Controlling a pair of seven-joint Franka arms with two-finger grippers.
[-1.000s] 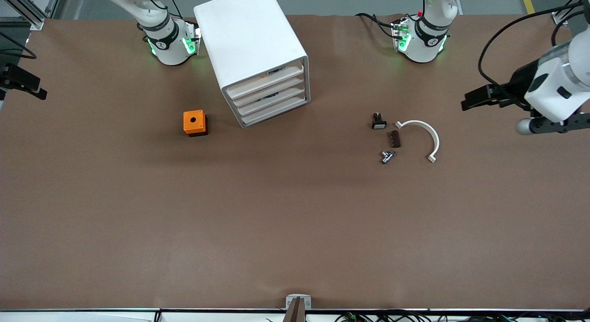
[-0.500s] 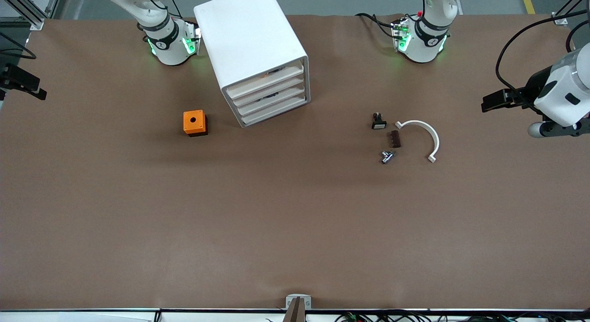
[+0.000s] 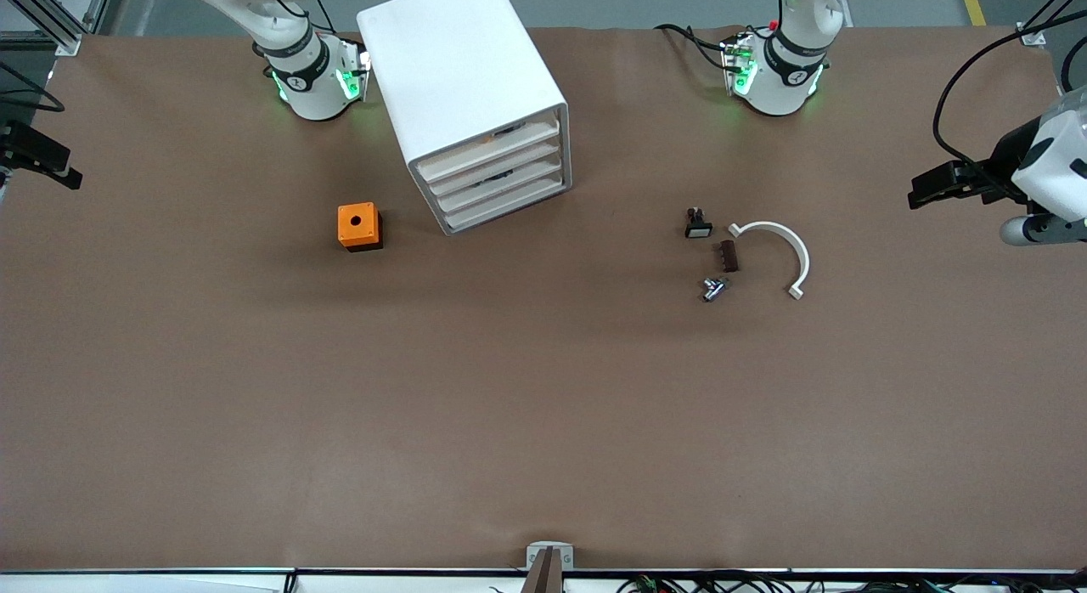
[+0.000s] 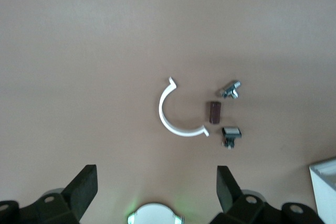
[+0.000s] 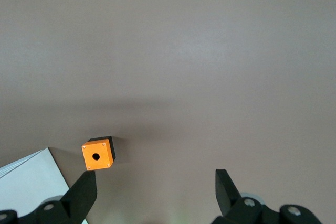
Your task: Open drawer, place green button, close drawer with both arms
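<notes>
1. Two arms, each gripper out at one end of the table [image 3: 543,423]. The right gripper [image 3: 38,155] hangs over the edge at its own end. In the right wrist view its fingers [image 5: 81,195] are spread wide with nothing between them.
2. One orange box [image 3: 359,226] stands alone, just beside the cabinet [image 3: 463,75] and toward the right arm's end.
3. One white cabinet sits skewed between the two green-lit bases, nearest the right arm's base [image 3: 314,79]. It has four drawers. The drawer [image 3: 503,192], third from the top, is pushed in, its front level with its neighbours. A dark-and-orange speck [image 3: 501,132] shows at the top drawer's edge.
4. Where the button is I cannot tell.
5. Four small parts cluster toward the left arm's end, close together but apart from one another: one black switch [image 3: 698,225] with a white face, one brown block [image 3: 729,255], one metal piece [image 3: 713,288] and one white arc [image 3: 777,253].
6. One left gripper [image 3: 930,185] hangs over the edge at the left arm's end. Its fingers [image 4: 84,190] are spread wide and hold nothing.
7. Bare brown table fills the whole half nearer the camera and the wide gap between cabinet and cluster.
</notes>
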